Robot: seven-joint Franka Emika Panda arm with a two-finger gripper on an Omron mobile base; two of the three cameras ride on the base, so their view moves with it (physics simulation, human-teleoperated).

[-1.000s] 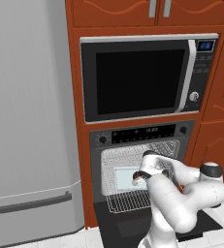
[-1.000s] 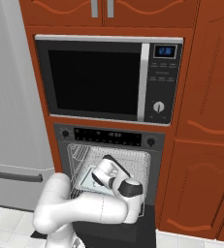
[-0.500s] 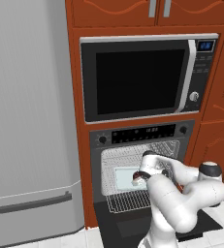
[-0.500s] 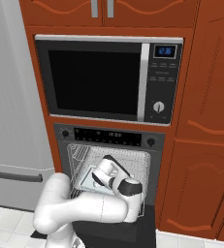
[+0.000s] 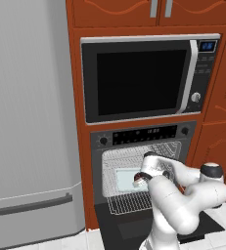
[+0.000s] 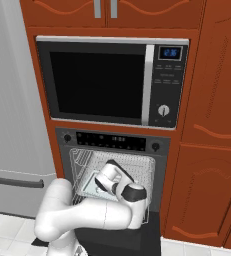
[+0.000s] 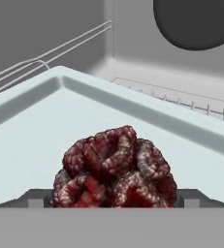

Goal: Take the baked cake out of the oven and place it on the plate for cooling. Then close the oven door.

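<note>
1 baked cake [image 7: 114, 168], between gripper [image 7: 114, 198] fingertips

- Rendered frames, flat even light, no visible source; no motion blur.
- Both base views soft and low-res; small digits on the black built-in oven's control strip [image 5: 144, 135] unreadable.
- Dark glass of the silver-trimmed microwave [image 6: 99, 85] is matte black, no glare or reflections.
- Pale oven cavity reads brighter than the surrounding red-brown wooden cabinets [image 6: 214, 100].
- Hand view sharp up close: bumpy dark reddish-brown cake [image 7: 114, 169] well lit, faint shading beneath on the pale blue-white tray [image 7: 31, 126].
</note>
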